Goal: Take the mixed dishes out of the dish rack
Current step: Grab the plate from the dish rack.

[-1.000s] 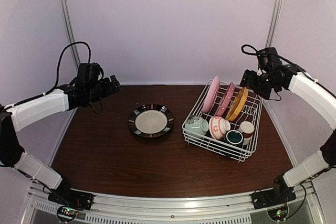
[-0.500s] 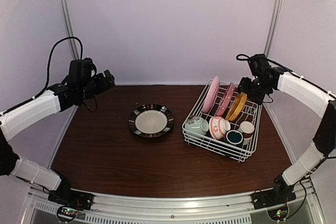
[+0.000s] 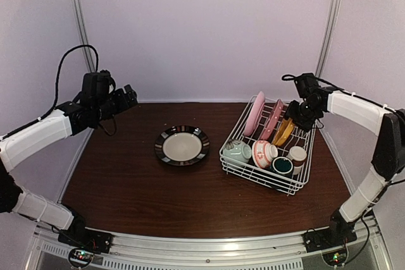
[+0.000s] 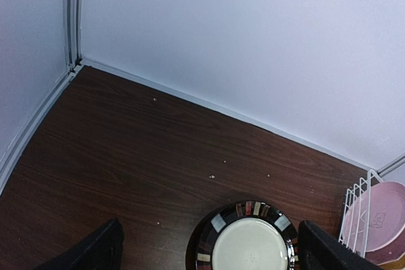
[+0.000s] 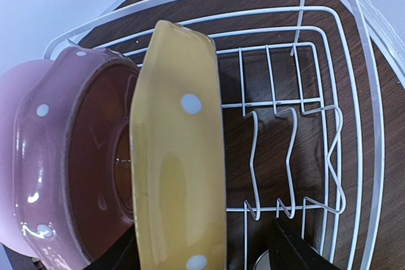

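Yellow with white dots, the scalloped plate (image 5: 180, 156) stands on edge in the rack (image 3: 257, 175), its long axis running from the rack floor up to the right fingers (image 3: 295, 117). Its rim is edge-on to them and its top leans toward the rack's back right corner. The right fingers straddle that upper rim, part open and not yet gripping. One lies on the pink-plate side, half hidden by the rim, and the other is apart from the plate with rack wire showing in the gap. A pink plate (image 5: 57, 156) leans the same way just beside the yellow one, leaving only a narrow slot there. A second pink plate (image 3: 255, 113) stands beyond it. On the other finger's side lie bare divider prongs, and past them the rack's rim near the bench (image 3: 114, 181) edge and the wall. Below the fingers, toward the rack's front, sit a green bowl (image 3: 236, 151), a red bowl (image 3: 264, 153) and two cups (image 3: 282, 165). The right arm rises from its base with the elbow out by the right wall, the forearm sloping inward and the wrist bent down over the rack's back. The left arm is held high over the bench's left side, and the left fingers (image 3: 130, 96) are spread wide and hold nothing. Ahead of and below them a black-rimmed plate (image 4: 247, 245) lies flat on the bench, with bare wood all around it and the rack well apart to its right.
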Controlling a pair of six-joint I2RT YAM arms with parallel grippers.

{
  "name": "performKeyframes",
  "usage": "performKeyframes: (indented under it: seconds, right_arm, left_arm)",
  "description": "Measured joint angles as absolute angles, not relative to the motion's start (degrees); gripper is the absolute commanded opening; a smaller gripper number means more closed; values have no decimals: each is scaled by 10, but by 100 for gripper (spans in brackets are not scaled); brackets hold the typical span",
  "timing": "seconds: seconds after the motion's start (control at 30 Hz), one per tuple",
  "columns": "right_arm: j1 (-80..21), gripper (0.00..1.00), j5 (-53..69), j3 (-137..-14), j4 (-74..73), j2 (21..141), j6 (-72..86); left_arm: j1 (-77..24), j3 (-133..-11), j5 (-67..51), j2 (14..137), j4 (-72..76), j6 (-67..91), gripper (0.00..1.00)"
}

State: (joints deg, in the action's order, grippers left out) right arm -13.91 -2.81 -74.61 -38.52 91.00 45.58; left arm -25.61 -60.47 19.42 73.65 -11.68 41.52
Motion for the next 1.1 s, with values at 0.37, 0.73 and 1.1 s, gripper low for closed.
performKeyframes:
  seconds: [0.37, 0.73, 1.1]
  right_arm:
    - [-129, 56, -17, -738, -354, 932, 465]
    - [-124, 46, -13, -731, -335, 952, 467]
    - [-124, 30, -4, -731, -324, 955, 465]
  left_arm:
    - [-256, -603, 195, 736, -117, 419, 98]
    - [-256, -602, 195, 737, -117, 424, 97]
    - [-256, -602, 195, 738, -117, 427, 97]
